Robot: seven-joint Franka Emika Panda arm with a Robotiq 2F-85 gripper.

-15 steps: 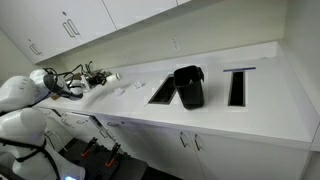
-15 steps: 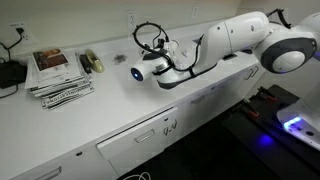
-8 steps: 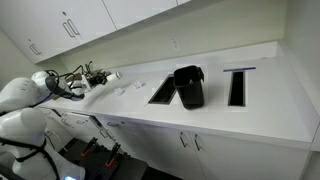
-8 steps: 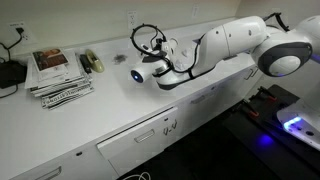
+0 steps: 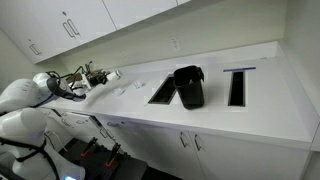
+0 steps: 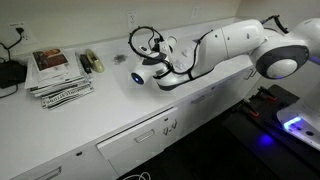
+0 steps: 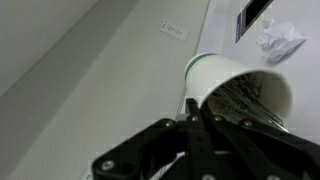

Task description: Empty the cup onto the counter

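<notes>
The room is a white kitchen. Upper cabinets (image 5: 70, 20) hang on the back wall, and cabinet doors (image 5: 200, 150) with small handles run below. A wall outlet (image 6: 130, 18) sits above the back edge.

The long glossy white bench (image 5: 250, 115) fills most of both exterior views. Two dark rectangular cut-outs are sunk into it, one (image 5: 162, 92) just beside the black boxy container (image 5: 189, 87) and the other (image 5: 237, 87) on the container's far side.

The white robot arm (image 6: 235, 40) reaches along the bench from one end. At the other end lie a loose stack of magazines (image 6: 58, 75) and, next to it, a dark device (image 6: 10, 73) with a cable.

The hand (image 6: 155, 68) (image 6: 138, 76) is clenched on the cup. It holds the cup tipped on its side above the bench and clear of the surface, well apart from the container. In the wrist view the fingers (image 7: 190, 112) pinch the cup's wall near the rim, and the mouth faces the camera.

A crumpled white scrap (image 7: 278, 42) lies on the bench beyond the cup, and small white bits (image 5: 120, 90) lie below it.
</notes>
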